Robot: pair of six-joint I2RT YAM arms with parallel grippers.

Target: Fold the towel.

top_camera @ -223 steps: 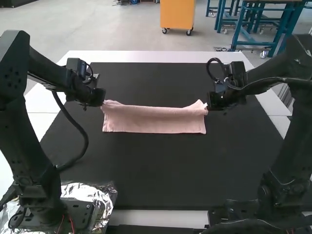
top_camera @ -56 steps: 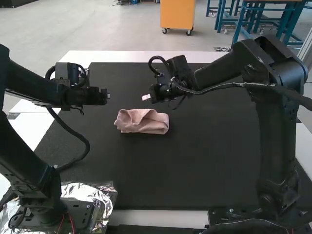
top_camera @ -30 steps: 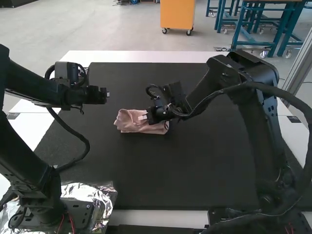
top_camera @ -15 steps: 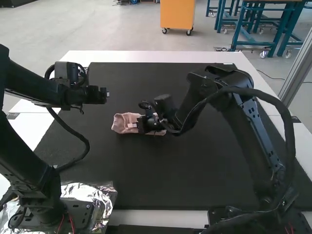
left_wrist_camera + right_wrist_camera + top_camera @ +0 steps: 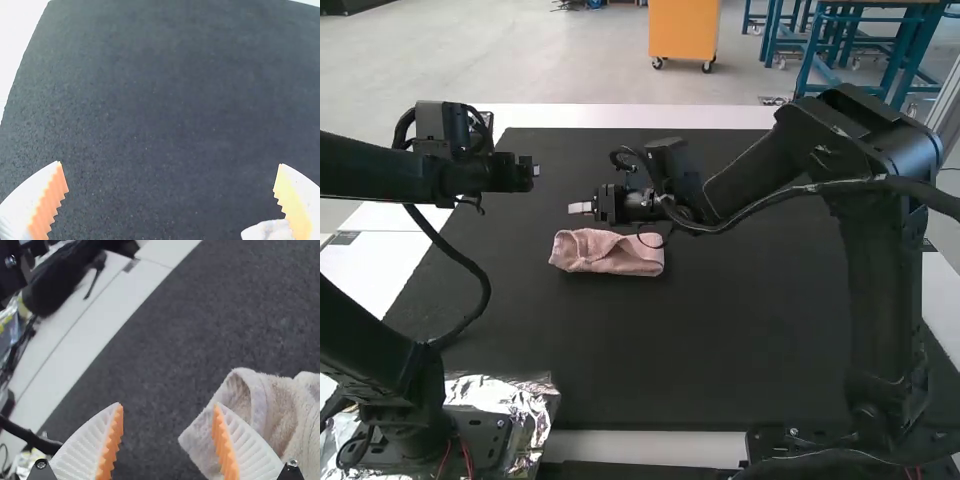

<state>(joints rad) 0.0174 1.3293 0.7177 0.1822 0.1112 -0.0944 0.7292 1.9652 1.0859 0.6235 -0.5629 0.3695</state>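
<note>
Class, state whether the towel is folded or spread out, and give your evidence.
Folded: the towel lies as a small, compact, slightly rumpled bundle on the dark mat.

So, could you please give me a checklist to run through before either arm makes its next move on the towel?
1. Towel lying wholly on the dark mat: ok.
2. Left gripper open and holding nothing: ok.
3. Right gripper open, with no cloth clamped: ok.
4. Gap between the two grippers: ok, though they look fairly near each other, so I'd move with care.
5. Towel flat and neat, edges lined up: not ok; it is a small, rumpled bundle with a corner sticking out.
6. Underside layers lying smooth: cannot tell; they are hidden beneath the bundle.
</note>
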